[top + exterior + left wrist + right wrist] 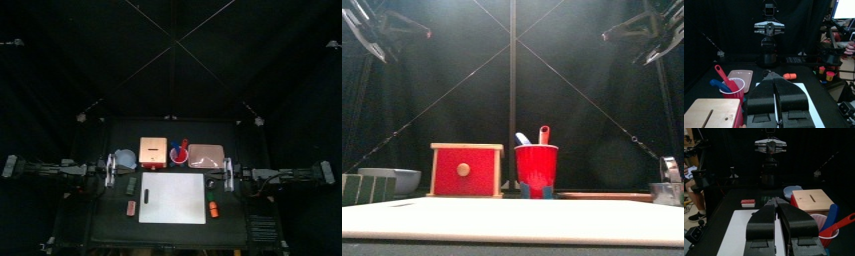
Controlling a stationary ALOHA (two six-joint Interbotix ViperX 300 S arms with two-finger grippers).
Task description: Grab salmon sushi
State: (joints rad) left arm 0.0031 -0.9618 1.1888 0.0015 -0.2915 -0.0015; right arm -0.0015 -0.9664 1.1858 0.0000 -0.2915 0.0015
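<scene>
An orange piece lies on the table just right of the white board (174,197); the left wrist view shows it (789,76) beyond the board. My left gripper (110,170) rests at the table's left edge, shut and empty (771,76). My right gripper (233,175) rests at the right edge, shut and empty (774,201). Both are well clear of the sushi.
A red-topped white piece (128,208) that looks like the salmon sushi and a dark green piece (127,185) lie left of the board. Along the back stand a bowl (123,157), a wooden box (154,152), a red cup with utensils (181,153) and a pink plate (206,155).
</scene>
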